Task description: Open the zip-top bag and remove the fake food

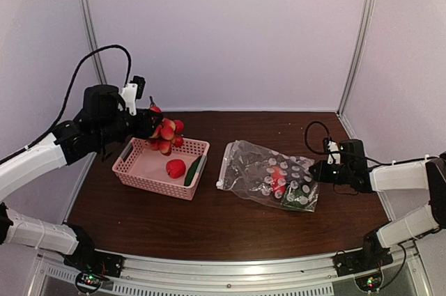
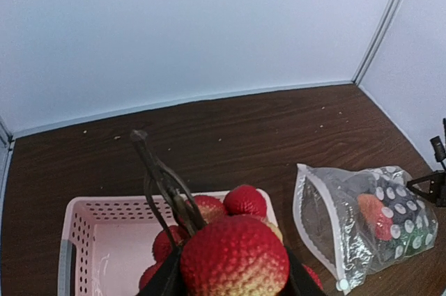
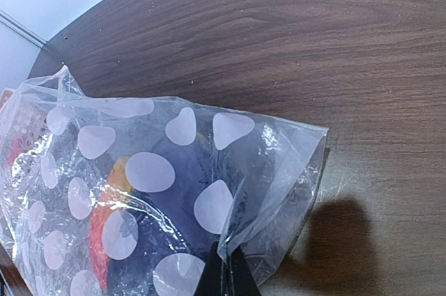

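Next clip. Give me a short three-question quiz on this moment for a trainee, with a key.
1. True or false: the left claw holds a bunch of red bumpy plastic berries above the pink perforated plastic basket.
2. The right claw pinches: A) a corner of the clear polka-dot plastic zip-top bag, B) an orange carrot, C) nothing.
3. Fill in: beside the red round plastic tomato in the basket lies a long green plastic ____.
Key: 1 true; 2 A; 3 cucumber.
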`<state>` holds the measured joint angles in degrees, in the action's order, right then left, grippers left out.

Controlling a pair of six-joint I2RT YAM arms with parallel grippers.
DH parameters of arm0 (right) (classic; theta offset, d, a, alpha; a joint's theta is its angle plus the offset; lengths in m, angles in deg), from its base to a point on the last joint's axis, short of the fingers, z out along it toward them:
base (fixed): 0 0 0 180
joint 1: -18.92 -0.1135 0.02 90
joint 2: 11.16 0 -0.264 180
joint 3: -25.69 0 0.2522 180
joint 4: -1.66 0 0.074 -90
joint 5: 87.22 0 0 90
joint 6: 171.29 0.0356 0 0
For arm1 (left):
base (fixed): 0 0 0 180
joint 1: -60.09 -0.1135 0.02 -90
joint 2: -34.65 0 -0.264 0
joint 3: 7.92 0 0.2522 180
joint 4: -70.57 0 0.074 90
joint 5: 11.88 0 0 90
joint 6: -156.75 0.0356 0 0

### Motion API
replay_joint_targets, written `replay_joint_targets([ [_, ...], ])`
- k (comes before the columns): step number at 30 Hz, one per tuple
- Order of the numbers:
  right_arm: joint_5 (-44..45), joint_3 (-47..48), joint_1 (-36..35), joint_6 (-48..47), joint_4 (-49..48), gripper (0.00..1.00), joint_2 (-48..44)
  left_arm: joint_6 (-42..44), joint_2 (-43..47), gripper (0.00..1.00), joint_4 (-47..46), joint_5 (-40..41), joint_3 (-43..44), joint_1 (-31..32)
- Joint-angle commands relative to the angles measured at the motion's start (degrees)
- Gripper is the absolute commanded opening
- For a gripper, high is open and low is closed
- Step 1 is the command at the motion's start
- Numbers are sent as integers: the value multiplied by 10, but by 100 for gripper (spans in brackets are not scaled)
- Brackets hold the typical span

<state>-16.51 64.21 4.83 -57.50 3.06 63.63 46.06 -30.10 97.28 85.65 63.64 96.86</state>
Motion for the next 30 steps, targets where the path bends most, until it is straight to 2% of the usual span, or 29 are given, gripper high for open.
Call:
replay_joint_targets([
  [1, 1, -10, 5, 3, -11, 0, 2, -29, 29, 0, 0, 61, -53, -19],
  [16, -1, -10, 4, 1, -10, 0, 4, -49, 15, 0, -31, 70, -148, -51],
  [24, -1, -11, 4, 2, -13, 0, 8, -48, -74, 0, -79, 39, -157, -95],
  [30, -1, -11, 4, 0, -10, 0, 7, -53, -165, 0, -95, 14, -132, -136],
])
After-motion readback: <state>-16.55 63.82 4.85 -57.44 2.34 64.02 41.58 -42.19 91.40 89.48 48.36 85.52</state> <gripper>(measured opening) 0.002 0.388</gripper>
